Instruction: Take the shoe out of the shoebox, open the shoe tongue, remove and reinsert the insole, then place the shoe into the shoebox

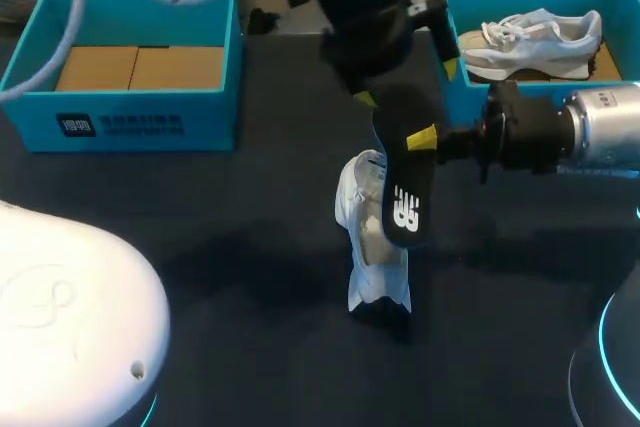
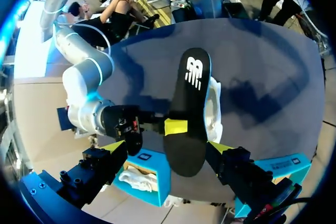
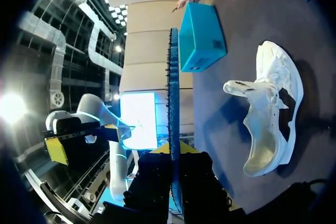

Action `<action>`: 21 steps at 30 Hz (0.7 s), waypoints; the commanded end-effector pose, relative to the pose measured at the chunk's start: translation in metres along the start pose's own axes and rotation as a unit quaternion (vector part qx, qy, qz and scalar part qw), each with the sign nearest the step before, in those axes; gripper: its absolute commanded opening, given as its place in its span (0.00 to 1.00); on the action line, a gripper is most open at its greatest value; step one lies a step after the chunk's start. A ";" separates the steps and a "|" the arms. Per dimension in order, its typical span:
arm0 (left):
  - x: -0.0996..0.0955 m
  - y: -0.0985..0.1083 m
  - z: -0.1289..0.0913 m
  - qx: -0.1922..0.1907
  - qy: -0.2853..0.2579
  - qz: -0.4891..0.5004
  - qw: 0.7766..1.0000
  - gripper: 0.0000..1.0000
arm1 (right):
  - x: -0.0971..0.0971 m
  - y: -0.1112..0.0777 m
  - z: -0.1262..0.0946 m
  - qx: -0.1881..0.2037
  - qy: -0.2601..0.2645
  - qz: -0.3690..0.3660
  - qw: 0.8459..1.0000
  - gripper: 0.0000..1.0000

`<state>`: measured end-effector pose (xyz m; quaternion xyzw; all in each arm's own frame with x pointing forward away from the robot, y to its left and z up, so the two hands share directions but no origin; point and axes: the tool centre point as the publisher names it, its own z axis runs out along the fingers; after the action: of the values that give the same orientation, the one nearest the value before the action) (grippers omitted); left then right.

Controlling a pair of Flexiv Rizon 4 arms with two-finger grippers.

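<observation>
White rounded housing [image 1: 70, 317] fills near-left corner of the head view, over the dark table [image 1: 200, 247]. Left arm [image 1: 355, 2] comes in from far left, wrist pointing down at mid-table; left gripper [image 1: 405, 82] has its fingers spread wide, hanging just above the insole's far end, no clear contact. Right arm [image 1: 600, 127] comes in level from the right; right gripper [image 1: 425, 139] is clamped on the black insole [image 1: 405, 182], held up off the table, long axis running far to near. White shoe [image 1: 372, 237] sits on the table right under and partly behind the insole, out of both boxes. Left shoebox [image 1: 130, 122] at far left holds brown cardboard [image 1: 140, 67]; right shoebox [image 1: 450, 17] at far right holds a second shoe [image 1: 530, 37]. Left wrist view: insole's flat printed face shows, one end between the wide-apart yellow tips, gap on one side and the other side too close to call; right gripper's yellow tip pinches the insole's edge, shoe beyond it on the table. Right wrist view: insole is edge-on, gripped between this gripper's fingers and hiding the middle; shoe lies beside it on the table, opening up, tongue pulled out; left shoebox beyond.
</observation>
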<state>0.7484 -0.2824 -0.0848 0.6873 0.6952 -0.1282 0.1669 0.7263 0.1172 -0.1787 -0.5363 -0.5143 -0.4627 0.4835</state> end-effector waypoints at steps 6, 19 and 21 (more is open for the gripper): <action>-0.014 0.010 0.008 -0.003 0.197 -0.004 0.980 1.00 | -0.001 0.001 0.002 0.002 0.000 -0.004 1.000 0.00; -0.016 0.016 0.005 -0.006 0.202 0.005 0.979 1.00 | -0.002 0.002 0.002 0.001 -0.003 -0.006 1.000 0.00; -0.017 0.017 0.006 0.001 0.200 0.006 0.980 1.00 | -0.002 0.003 0.002 0.002 -0.003 -0.007 1.000 0.00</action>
<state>0.7619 -0.2957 -0.0837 0.7024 0.7096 -0.0112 0.0549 0.7274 0.1177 -0.1808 -0.5333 -0.5191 -0.4648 0.4797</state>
